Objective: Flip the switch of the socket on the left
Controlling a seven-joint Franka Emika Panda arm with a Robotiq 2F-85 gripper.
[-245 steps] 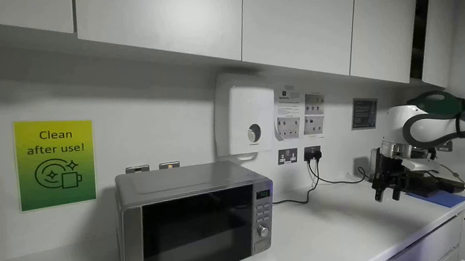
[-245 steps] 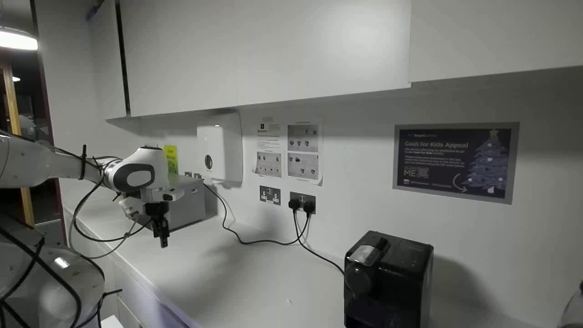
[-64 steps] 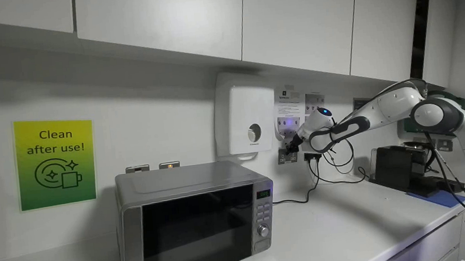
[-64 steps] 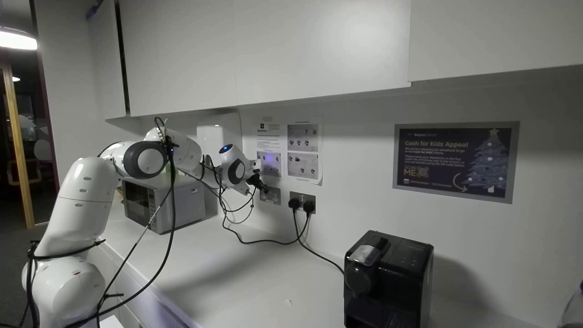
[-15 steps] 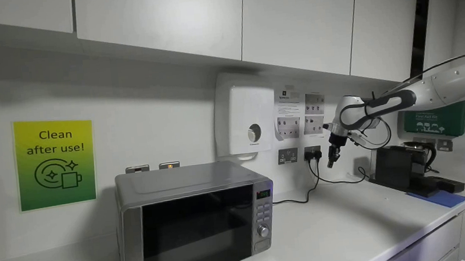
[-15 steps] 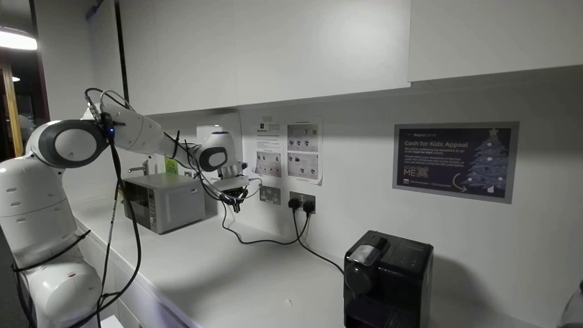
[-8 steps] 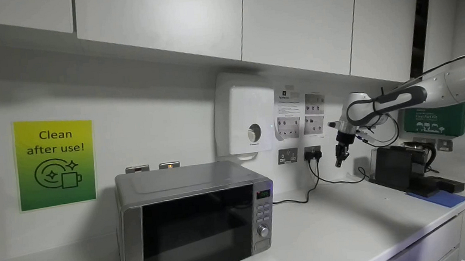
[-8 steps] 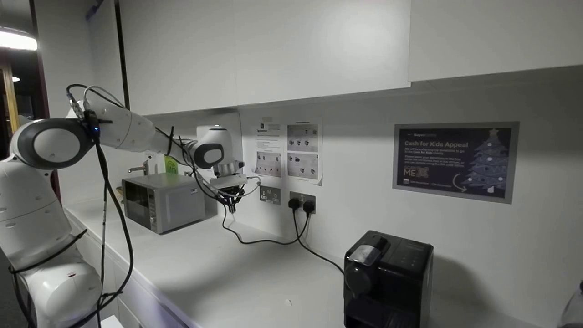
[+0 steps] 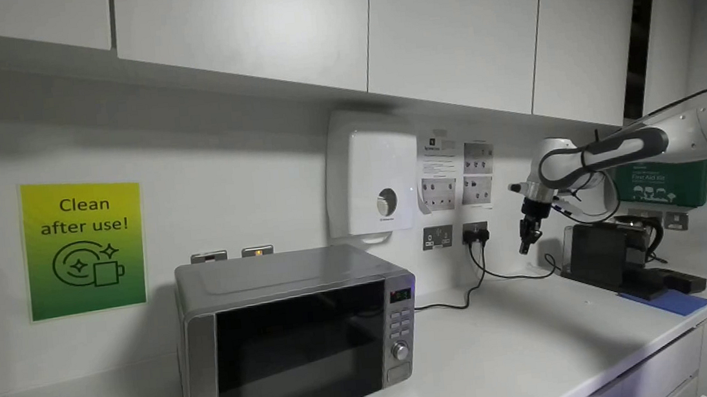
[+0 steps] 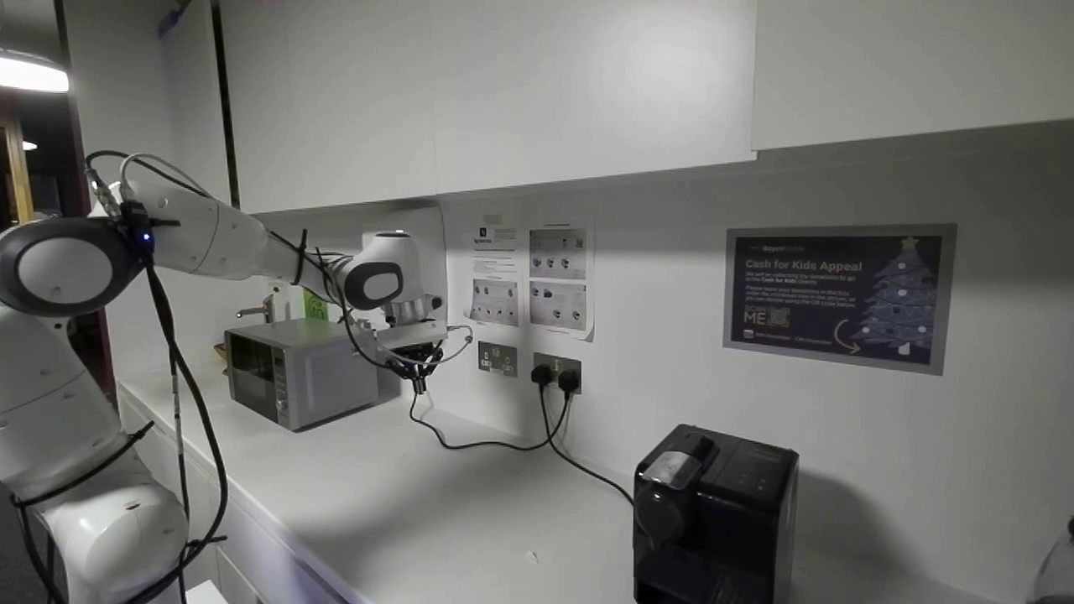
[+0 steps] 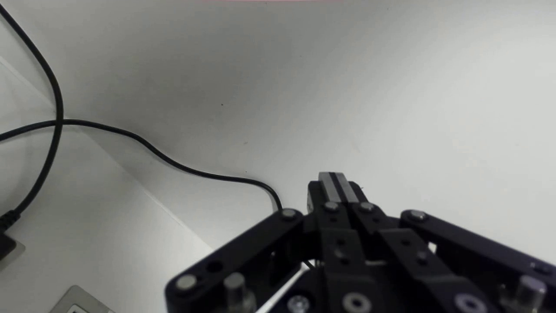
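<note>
Claw (image 11: pixel 339 187): clenched, its pads meeting with nothing between them, the tips slanting down and touching nothing that shows. Bunched like this it makes a stiff, narrow poker, right for a rocker; best left so.
Wall (image 10: pixel 654 335): stands upright behind the work. To press well, the tips should first be tilted up to face it squarely; at their present slant they would likely scrape rather than push.
Bench (image 10: pixel 436 520): lies below the tips with a gap between, which looks room enough for that tilt.
Arm (image 10: pixel 189 231): bent, its far end above the bench, so it should have reach to spare. Drive the press straight in, slowly.
Microwave (image 10: pixel 323 377): left of the target; coming in from the front should avoid it.
Left socket (image 9: pixel 438 238): the place of the task, on the wall, no plugs in it, apart from the claw and just left of the neighbouring socket (image 10: pixel 556 369) in both exterior views.
Plugs (image 10: pixel 570 381): two black ones fill that neighbour; drifting their way risks a knock, or hooking the cable (image 11: pixel 210 175).
Switch (image 10: pixel 497 352): seems to sit high in the middle of its plate, too small to read as on or off, so approach or retreat cannot be told. If unflipped, one short push at one end, then straight back, should do.
</note>
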